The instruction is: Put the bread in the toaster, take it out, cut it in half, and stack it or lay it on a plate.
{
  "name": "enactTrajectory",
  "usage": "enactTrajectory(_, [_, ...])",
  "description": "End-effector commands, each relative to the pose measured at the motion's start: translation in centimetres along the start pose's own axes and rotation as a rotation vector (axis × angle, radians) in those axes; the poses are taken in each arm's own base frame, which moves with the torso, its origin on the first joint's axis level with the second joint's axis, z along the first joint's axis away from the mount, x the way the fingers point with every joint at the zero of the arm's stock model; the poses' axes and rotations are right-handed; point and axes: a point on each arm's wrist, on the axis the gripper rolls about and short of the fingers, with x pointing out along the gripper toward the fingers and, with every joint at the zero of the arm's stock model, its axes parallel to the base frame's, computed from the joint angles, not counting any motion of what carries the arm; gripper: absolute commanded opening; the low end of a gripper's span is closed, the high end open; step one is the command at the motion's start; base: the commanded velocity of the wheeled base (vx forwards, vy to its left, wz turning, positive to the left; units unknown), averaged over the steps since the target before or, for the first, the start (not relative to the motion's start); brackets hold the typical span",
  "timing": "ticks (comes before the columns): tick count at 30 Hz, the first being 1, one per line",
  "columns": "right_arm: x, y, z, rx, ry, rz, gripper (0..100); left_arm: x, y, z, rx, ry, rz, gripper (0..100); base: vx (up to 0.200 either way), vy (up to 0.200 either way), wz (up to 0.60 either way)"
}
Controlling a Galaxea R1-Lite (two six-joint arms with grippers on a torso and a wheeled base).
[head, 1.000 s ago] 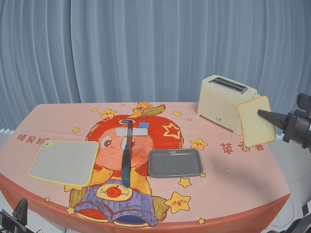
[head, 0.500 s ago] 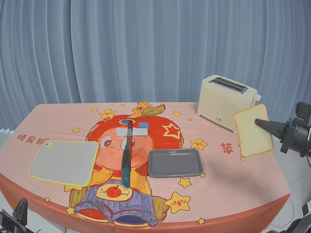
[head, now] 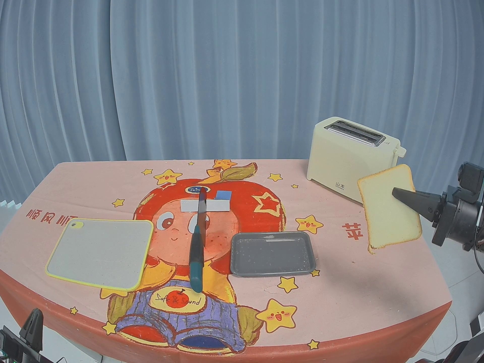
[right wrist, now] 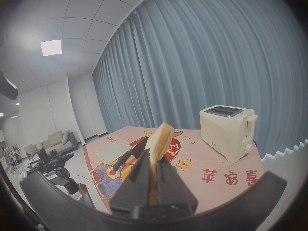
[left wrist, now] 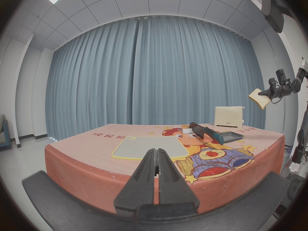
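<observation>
**Bread point(head: 388, 207) in the air short of the toaster point(head: 348, 157), slot not yet reached**

The right tool point(head: 397, 193) is clamped on one edge of the slice. It holds the slice in the air on the robot's side of the toaster, out past the toaster's lever end and clear of its body. The slice hangs tilted, with its broad face toward the head camera and one corner lowest. The right wrist view shows the thin edge pinched between the two jaws. The toaster's two slots are open and empty.

The left tool point(left wrist: 157, 152) has its jaws pressed together on nothing. It sits low and well apart from the toaster, off the near edge of the surface point(head: 353, 288). The plate point(head: 273, 254) lies nearer the robot than the toaster and to the toaster's left. The knife point(head: 196, 248) lies beyond the plate, and the cutting board point(head: 101, 253) is farthest from the toaster.

I judge the first step, loading the toaster, to be under way, and the risks come from the grip and the angle:

- **Weak grip:** The slice is soft and held by a narrow pinch at one edge, so it could sag, swing or tear free during travel.
- **Long fall:** The slice hangs near the surface's edge, so a drop could put it on the floor.
- **Wrong angle:** If the slice arrives tilted, a corner would likely catch the slot rim and fold.
- **Misaligned face:** If its face is not lined up with the slot, pushing down could crush it or shove the toaster.
</observation>
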Motion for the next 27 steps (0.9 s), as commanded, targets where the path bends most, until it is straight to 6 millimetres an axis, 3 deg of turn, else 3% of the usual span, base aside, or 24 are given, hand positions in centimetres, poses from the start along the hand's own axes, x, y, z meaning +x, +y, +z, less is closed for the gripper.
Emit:
enactTrajectory(1, [0.12,0.08,-0.15,-0.003,0.003,0.007,0,0.01,0.0,-0.53,0.0,0.001,0.0,0,0.0,0.0,0.0])
enactTrajectory(27, [0.11,0.36,-0.12,-0.016,-0.029,0.023,0,0.01,0.0,-0.53,-0.002,0.001,0.0,0,0.0,0.0,0.0])
